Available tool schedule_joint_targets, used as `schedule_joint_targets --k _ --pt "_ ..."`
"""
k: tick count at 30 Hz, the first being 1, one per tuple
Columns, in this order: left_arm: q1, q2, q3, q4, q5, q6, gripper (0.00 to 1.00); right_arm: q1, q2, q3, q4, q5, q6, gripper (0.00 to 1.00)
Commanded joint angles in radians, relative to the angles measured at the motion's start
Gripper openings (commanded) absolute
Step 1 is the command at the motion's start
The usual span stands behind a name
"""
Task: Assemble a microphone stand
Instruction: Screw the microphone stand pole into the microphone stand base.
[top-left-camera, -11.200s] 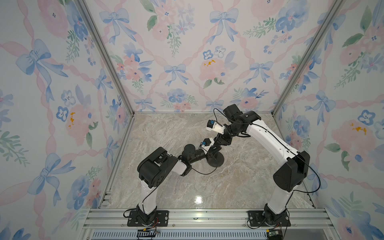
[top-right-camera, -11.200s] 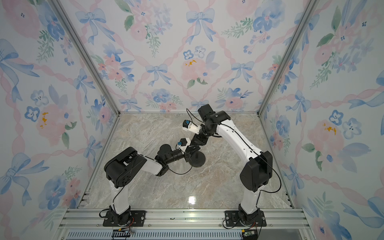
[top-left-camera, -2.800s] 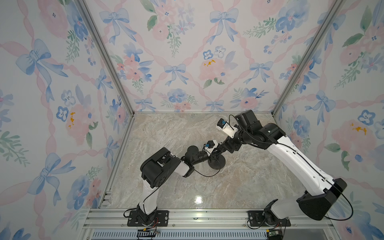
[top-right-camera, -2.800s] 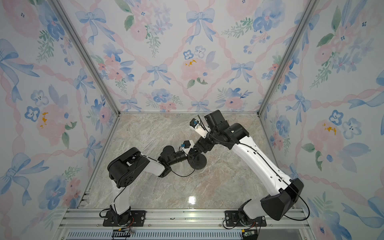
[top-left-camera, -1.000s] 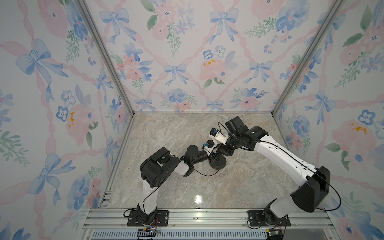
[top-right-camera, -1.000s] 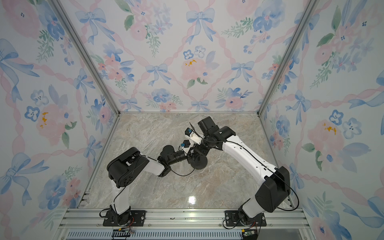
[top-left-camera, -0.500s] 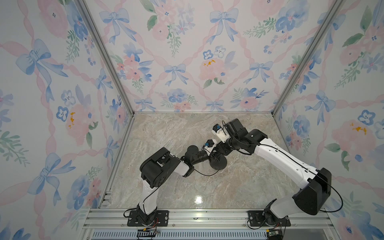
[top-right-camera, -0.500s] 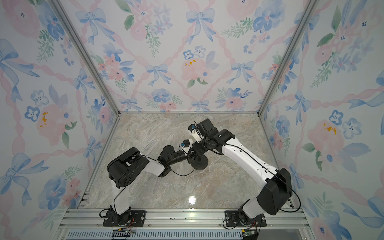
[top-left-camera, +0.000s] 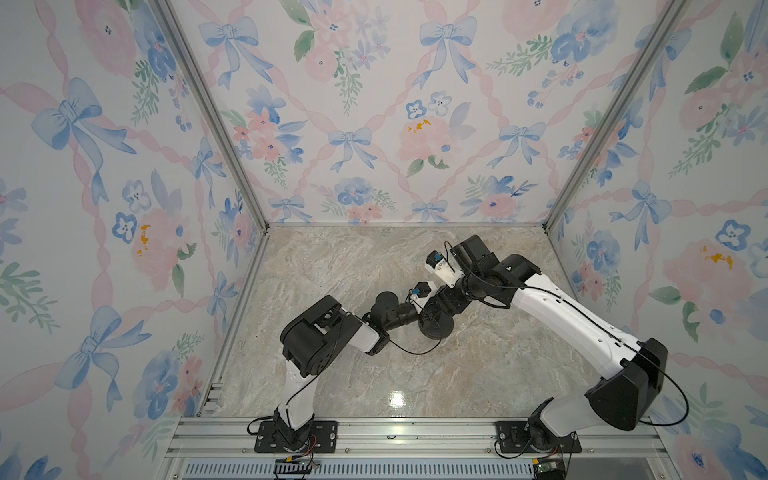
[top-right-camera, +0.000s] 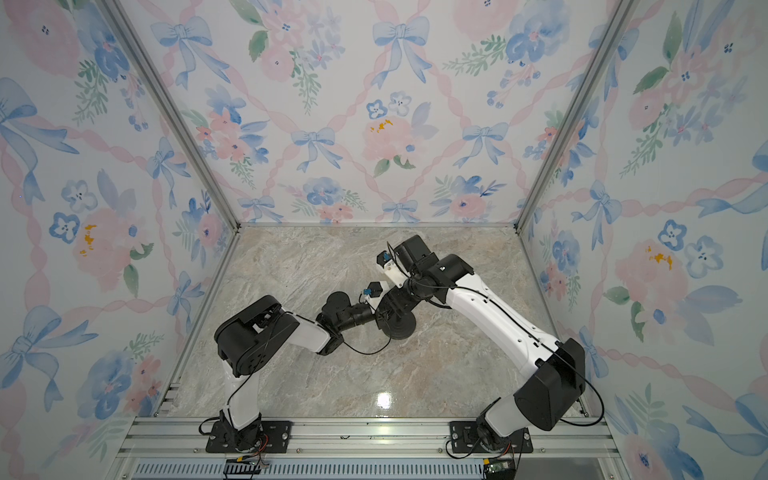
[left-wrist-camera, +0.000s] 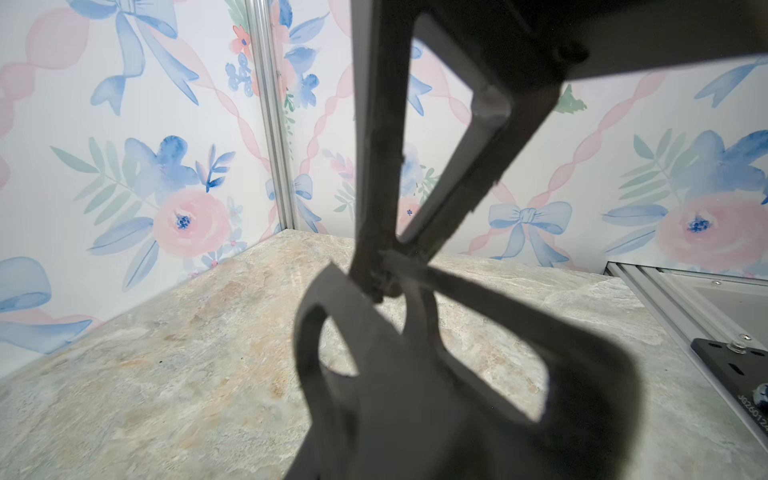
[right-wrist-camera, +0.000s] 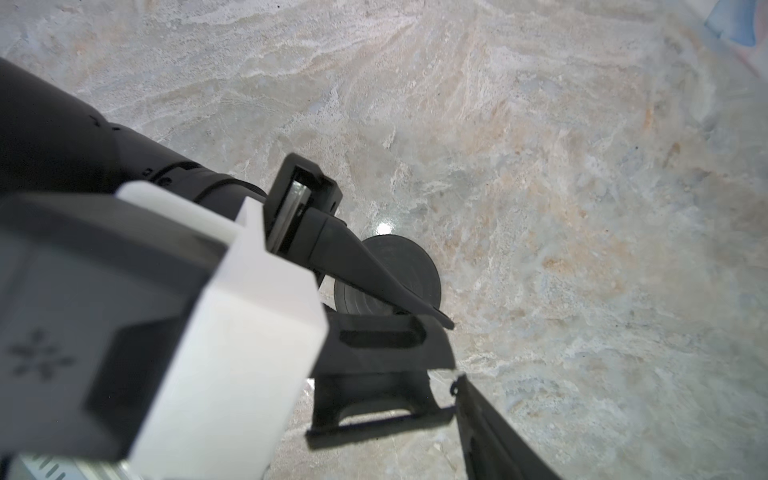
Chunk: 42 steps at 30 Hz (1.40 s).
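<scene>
Right gripper edged closer | disc base matte black, lying flat

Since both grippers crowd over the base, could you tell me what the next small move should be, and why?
Probably draw the right gripper slightly back: the left gripper pinches the clip head above the base, and the crowding hides whether the stand is joined.

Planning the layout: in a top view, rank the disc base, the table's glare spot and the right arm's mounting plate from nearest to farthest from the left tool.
1. disc base, right by the left tool.
2. glare spot, front of table.
3. right arm's mounting plate, front rail.
</scene>
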Motion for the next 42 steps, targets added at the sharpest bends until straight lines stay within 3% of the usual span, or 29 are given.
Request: schedule_joint_targets --k 1,4,6,9,14,21,27,29,31,34,37,42 --pt "-0.006 0.004 0.005 0.008 0.021 0.046 0.04 -0.053 -0.069 0.056 -0.042 -0.096 -0.338 0.74" --pt "-0.006 0.008 0.007 0.007 0.042 0.046 0.04 -0.087 -0.139 -0.030 -0.008 -0.191 -0.810 0.84" --pt "-0.006 0.008 0.009 0.009 0.065 0.047 0.04 -0.121 -0.161 -0.080 0.014 -0.282 -1.045 0.85" --pt "-0.006 0.013 0.011 0.008 0.077 0.046 0.04 -0.181 -0.078 0.023 -0.106 -0.451 -1.170 0.84" --pt "-0.005 0.026 0.018 0.009 0.079 0.040 0.04 -0.152 0.106 0.198 -0.315 -0.414 -1.265 0.83" --pt "0.002 0.038 0.030 0.007 0.070 0.018 0.05 -0.142 0.209 0.227 -0.309 -0.349 -1.169 0.75" --pt "0.008 0.043 0.037 0.005 0.067 0.004 0.11 -0.145 0.228 0.214 -0.282 -0.344 -1.097 0.43" --pt "0.008 0.041 0.036 0.005 0.062 0.004 0.13 -0.145 0.222 0.193 -0.253 -0.322 -1.062 0.36" --pt "0.008 0.039 0.033 0.005 0.048 0.001 0.21 -0.145 0.211 0.168 -0.219 -0.305 -1.012 0.33" --pt "0.011 0.033 0.028 0.006 0.039 -0.005 0.23 -0.152 0.180 0.110 -0.147 -0.296 -0.895 0.27" --pt "0.012 0.032 0.028 0.004 0.027 -0.018 0.33 -0.156 0.140 0.026 -0.080 -0.268 -0.791 0.26" --pt "0.014 0.021 0.025 0.004 0.024 -0.022 0.40 -0.146 0.019 -0.162 0.078 -0.213 -0.605 0.24"
